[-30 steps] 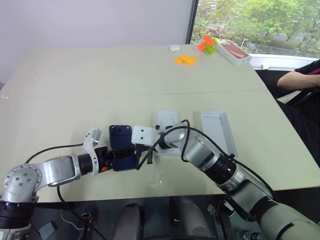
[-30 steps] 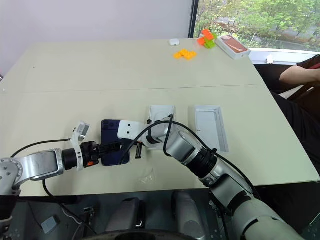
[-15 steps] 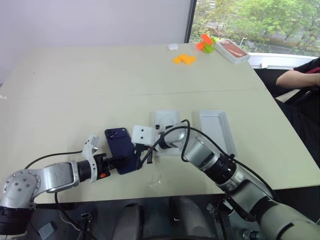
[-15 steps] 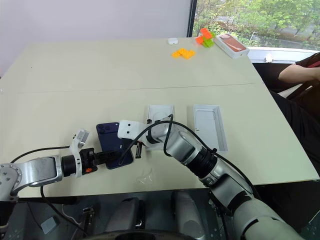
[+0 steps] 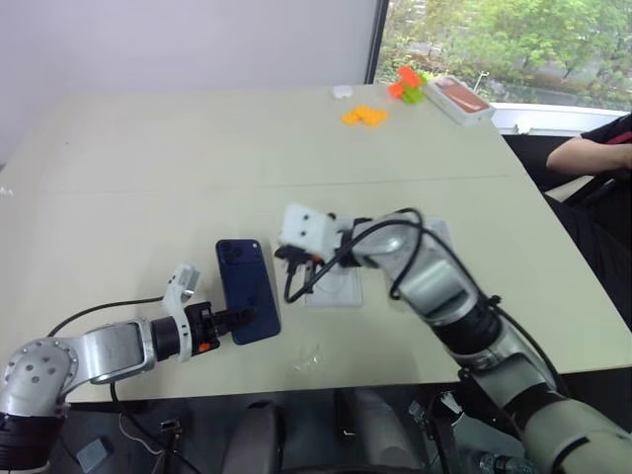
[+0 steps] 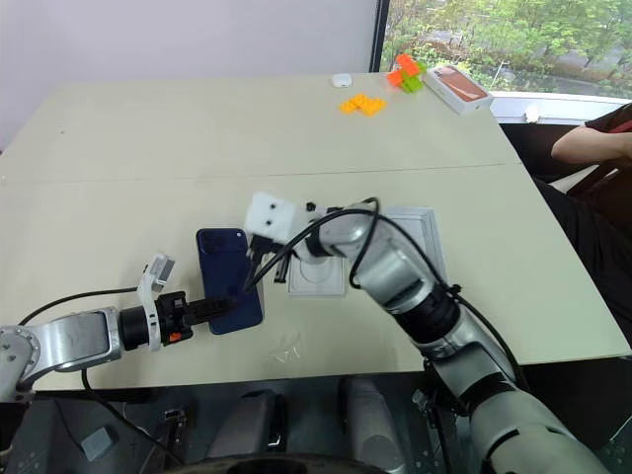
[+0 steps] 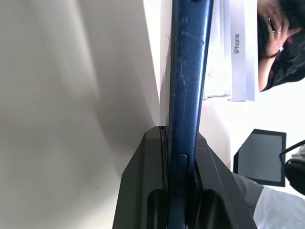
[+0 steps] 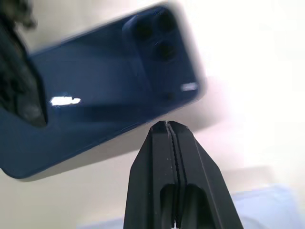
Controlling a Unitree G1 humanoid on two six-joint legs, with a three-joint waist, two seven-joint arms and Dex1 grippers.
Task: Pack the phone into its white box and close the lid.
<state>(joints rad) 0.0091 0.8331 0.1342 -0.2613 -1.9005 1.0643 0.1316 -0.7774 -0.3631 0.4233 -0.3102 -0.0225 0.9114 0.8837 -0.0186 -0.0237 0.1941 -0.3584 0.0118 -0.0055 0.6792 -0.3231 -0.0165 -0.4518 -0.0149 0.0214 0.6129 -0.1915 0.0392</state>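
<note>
your left gripper (image 5: 240,318) was clamped on the near end of the phone (image 5: 248,302), which lay camera-side up over the table (image 5: 148,178), just left of a white tray (image 5: 331,286). your right gripper (image 8: 168,125) hung above, its fingers pressed together and empty. the lid (image 6: 420,222) lay partly hidden behind that arm.

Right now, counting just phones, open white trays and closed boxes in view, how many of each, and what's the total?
Glossy dark navy smartphone: 1
Shallow white cardboard trays: 2
Orange-topped white box: 1
Total: 4
</note>
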